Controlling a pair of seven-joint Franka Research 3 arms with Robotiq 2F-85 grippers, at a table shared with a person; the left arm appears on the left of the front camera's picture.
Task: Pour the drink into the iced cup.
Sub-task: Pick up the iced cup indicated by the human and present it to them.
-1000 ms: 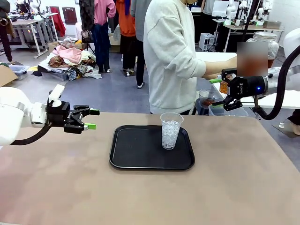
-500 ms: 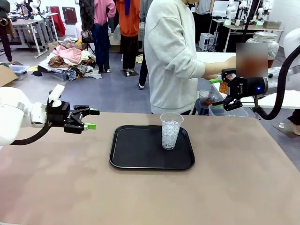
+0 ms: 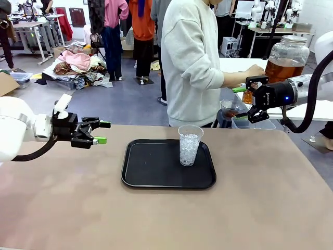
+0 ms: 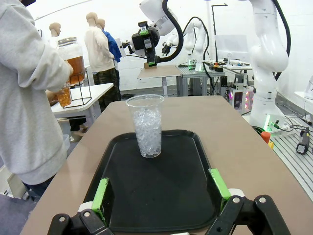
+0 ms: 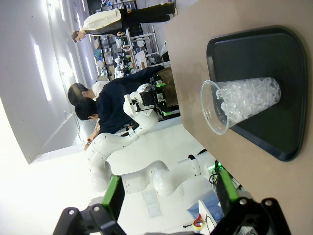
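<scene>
Black tray [image 3: 151, 174] on counter [image 3: 156, 224], iced cup [image 3: 190, 145] upright on its right half. Left gripper [image 3: 104, 132] hovering left of tray — jaws wide open, empty. Right gripper [image 3: 240, 102] raised high over counter's right part, jaws spread, gripping nothing. Behind — drink [image 3: 278, 72] in glass dispenser jar [image 3: 287, 49], person's hand [image 3: 255, 70] by it.

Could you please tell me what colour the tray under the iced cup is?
The tray is black, clearest in the front view.

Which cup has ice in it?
The clear cup standing on the black tray. The other cup, held by the person at the dispenser jar, holds amber drink.
</scene>
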